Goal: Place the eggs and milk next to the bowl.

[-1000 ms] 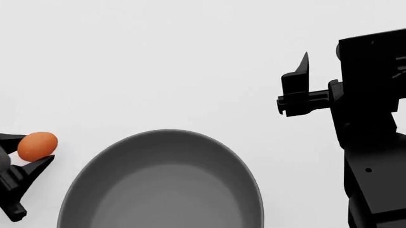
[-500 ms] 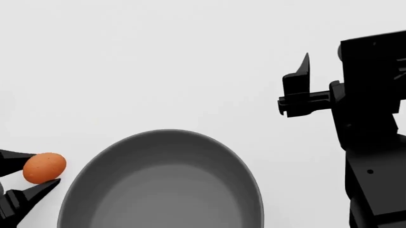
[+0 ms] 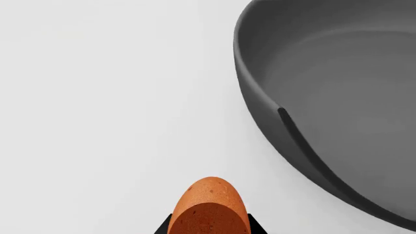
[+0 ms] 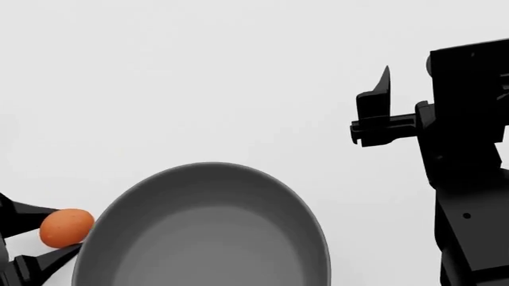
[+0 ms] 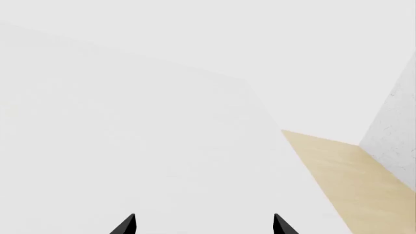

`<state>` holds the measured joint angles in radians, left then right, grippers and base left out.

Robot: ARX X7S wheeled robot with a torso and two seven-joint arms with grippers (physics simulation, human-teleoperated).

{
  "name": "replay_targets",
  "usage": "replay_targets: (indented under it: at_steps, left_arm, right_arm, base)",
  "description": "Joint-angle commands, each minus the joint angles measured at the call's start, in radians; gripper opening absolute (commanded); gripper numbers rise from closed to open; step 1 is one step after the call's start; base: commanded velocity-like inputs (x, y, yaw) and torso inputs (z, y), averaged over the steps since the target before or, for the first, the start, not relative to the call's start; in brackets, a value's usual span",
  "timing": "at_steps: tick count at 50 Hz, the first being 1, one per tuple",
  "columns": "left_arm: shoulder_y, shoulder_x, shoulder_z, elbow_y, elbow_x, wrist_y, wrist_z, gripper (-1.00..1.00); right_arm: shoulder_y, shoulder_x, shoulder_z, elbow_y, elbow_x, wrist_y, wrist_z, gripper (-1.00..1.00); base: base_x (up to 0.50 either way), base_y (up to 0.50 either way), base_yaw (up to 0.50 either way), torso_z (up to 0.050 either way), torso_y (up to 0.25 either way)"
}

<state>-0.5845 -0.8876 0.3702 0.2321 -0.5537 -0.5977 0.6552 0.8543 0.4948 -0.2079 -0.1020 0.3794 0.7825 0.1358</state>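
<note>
One orange-brown egg [image 4: 66, 227] is held in my left gripper [image 4: 67, 229], which is shut on it at the lower left of the head view. The egg hangs just left of the grey bowl [image 4: 207, 232], close to its rim. In the left wrist view the egg [image 3: 209, 204] sits between the black fingers of the left gripper [image 3: 209, 227], with the bowl's wall [image 3: 260, 87] a short gap to one side. My right gripper [image 4: 383, 80] is raised at the right, away from the bowl. In its own view the right gripper [image 5: 204, 223] is open and empty. The milk is out of view.
The white tabletop [image 4: 199, 77] stretches behind the bowl. The right wrist view shows the table's far edge [image 5: 273, 122], tan floor [image 5: 344, 170] beyond it and a pale wall [image 5: 396, 122].
My left gripper has carried the egg nearer to me and to the right, up close to the bowl's left rim. The right arm has barely shifted.
</note>
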Motion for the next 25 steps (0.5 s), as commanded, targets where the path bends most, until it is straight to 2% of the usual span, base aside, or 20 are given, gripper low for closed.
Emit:
replay_targets:
  at_steps: [1,25]
  left_arm:
    - [0.007,0.024,-0.015,0.020,-0.007,0.001,0.030,-1.00]
    - [-0.008,0.051,0.022,-0.001,0.010,0.022,0.055,-1.00]
  right_arm:
    - [-0.009,-0.017,0.032,-0.007,-0.012,-0.002,-0.027,1.00]
    - [-0.006,-0.016,0.030,-0.012,-0.007,0.004,-0.022,1.00]
  base:
    - [0.00,0.00,0.00,0.000,0.000]
    - [0.00,0.00,0.00,0.000,0.000]
